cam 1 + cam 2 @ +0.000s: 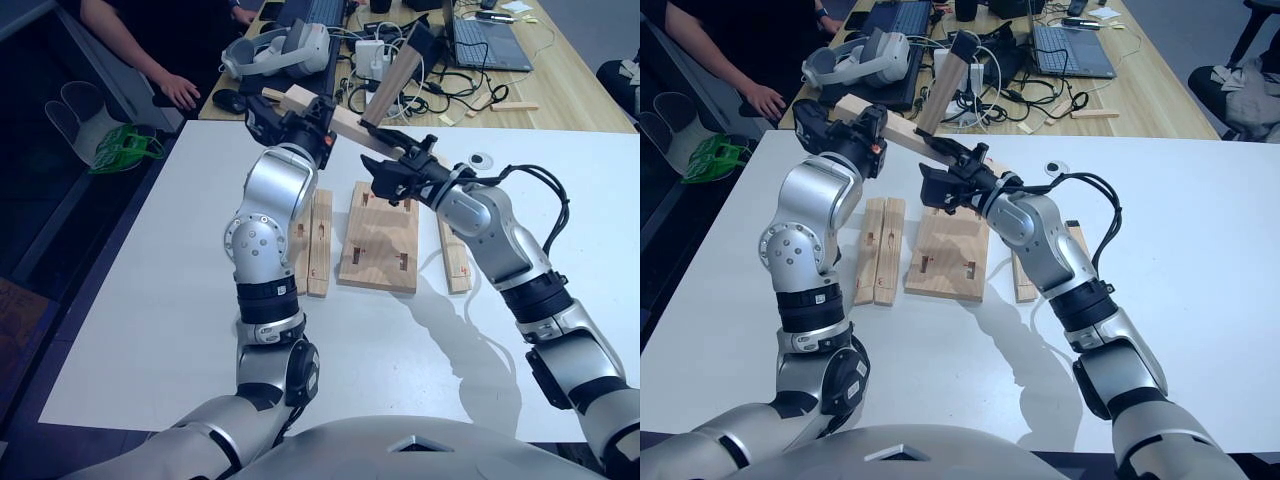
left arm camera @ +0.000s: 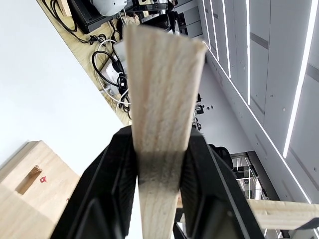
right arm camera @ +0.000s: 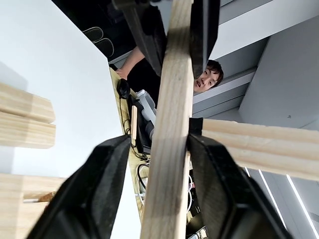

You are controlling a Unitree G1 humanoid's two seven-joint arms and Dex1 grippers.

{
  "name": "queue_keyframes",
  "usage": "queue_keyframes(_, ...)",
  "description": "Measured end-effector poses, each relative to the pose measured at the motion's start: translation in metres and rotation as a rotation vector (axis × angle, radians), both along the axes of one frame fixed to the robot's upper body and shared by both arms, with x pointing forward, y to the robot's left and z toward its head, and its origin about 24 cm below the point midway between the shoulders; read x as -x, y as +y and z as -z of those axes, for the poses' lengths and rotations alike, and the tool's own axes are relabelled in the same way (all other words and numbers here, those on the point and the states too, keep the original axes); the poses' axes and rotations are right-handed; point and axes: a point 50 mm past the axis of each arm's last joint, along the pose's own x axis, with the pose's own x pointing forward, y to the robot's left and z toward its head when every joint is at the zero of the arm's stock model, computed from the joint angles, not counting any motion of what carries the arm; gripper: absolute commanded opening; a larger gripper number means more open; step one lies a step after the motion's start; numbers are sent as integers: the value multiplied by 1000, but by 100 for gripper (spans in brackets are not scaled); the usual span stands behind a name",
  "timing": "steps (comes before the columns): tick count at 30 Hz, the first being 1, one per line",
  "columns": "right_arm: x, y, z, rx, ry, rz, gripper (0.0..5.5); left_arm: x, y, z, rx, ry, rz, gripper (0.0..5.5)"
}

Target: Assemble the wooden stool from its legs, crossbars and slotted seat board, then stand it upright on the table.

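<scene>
- While both arms are hanging above the far half of the white table (image 1: 150, 300), the left gripper (image 2: 160, 137) is clamping a pale wooden bar (image 1: 902, 132) near its left end.
- The right gripper (image 3: 164, 149) is opening around the same bar at its other end, and the bar is hanging in the air between the two, clear of the table.
- The bar's long axis is running across the robot, from far left to nearer right, and is sloping slightly down toward the right gripper.
- A second wooden piece (image 1: 395, 80) is rising from the bar just beside the right gripper. Its long axis is pointing up and leaning away to the robot's right, with its upper end showing against the cluttered desk (image 1: 560, 80) behind. Whether it is seated in a slot cannot be told.
- The slotted seat board (image 1: 380, 245) is lying flat on the table beneath the grippers, slots facing up, with its long axis pointing away from the robot.
- Two slotted pieces (image 1: 312, 245) are lying side by side and touching, just left of the board and parallel to it, with a narrow strip of table showing between them and the board.
- One more piece (image 1: 455, 262) is lying just right of the board, also pointing away from the robot, and is partly hidden under the right forearm.
</scene>
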Motion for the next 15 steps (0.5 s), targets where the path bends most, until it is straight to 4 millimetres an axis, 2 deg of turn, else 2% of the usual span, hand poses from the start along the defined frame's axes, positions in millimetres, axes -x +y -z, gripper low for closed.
queue_keyframes(3, 5, -6, -1, 45, 88, -40, 314, -3, 4, -2, -52, -38, -39, 102)
queue_keyframes(6, 16, -22, 13, 132, 297, -66, 265, -9, 11, -22, -155, -177, -63, 102)
queue_keyframes(11, 41, -57, 16, 339, 591, -102, 168, -15, 33, -29, -322, -284, -147, 102)
queue_keyframes(15, 52, -77, 29, 487, 746, -71, 96, -15, 29, -30, -334, -318, -132, 102)
